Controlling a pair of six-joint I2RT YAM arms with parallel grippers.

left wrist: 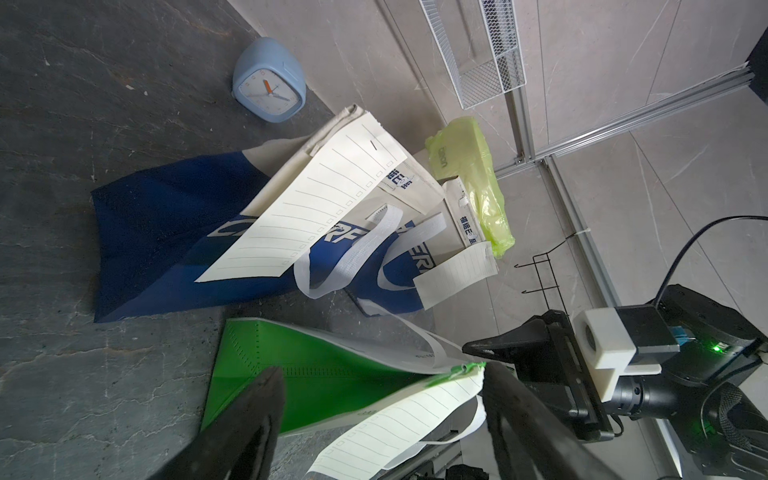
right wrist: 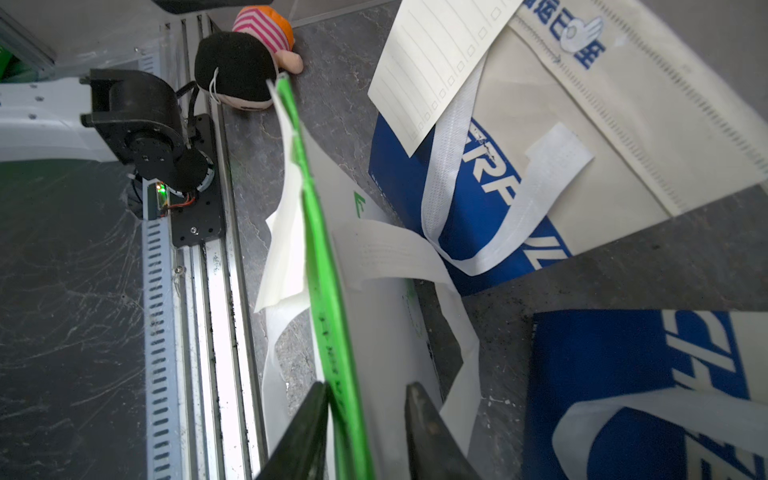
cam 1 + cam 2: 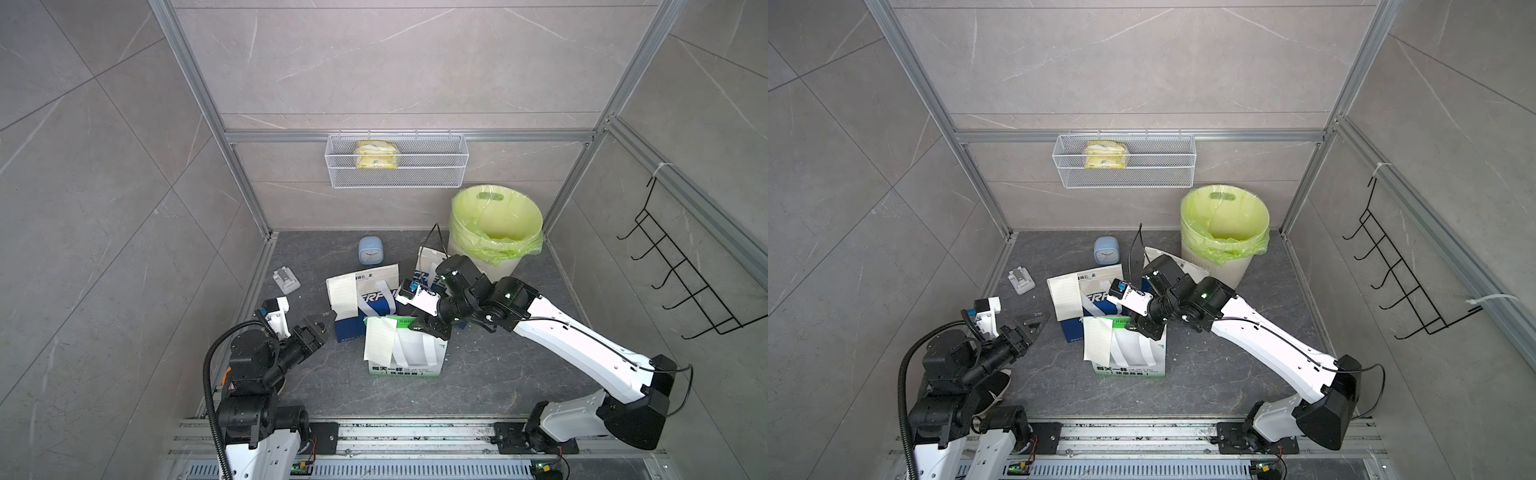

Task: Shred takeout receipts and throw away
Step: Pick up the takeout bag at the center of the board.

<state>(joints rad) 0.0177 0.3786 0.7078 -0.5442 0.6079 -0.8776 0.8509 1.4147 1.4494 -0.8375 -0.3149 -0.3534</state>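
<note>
One thin white lined paper receipt (image 3: 343, 300) lies on the blue-and-white paper bag (image 3: 353, 328) mid-table. A second receipt (image 3: 379, 340) hangs down the green-and-white paper bag (image 3: 432, 357) nearer the front edge. A third receipt (image 1: 457, 274), on another blue-and-white bag (image 1: 419, 259), shows only in the left wrist view; from above the right arm covers it. The right hand (image 2: 366, 386) straddles the green bag's rim, and I cannot tell whether it is clamped. The left hand (image 3: 323, 323) has its fingers apart, empty

Three bags stand mid-bench (image 3: 498, 365): the front bag (image 3: 419, 361), the left bag (image 3: 374, 297) behind it, and the right bag (image 3: 428, 259) beside that. The front receipt (image 3: 379, 338) lies on the front bag's face, the left receipt (image 3: 343, 297) on the left bag's. The clock (image 3: 371, 250) stands behind the bags, the bin (image 3: 505, 268) at rear right, and the wall basket (image 3: 415, 176) above.
</note>
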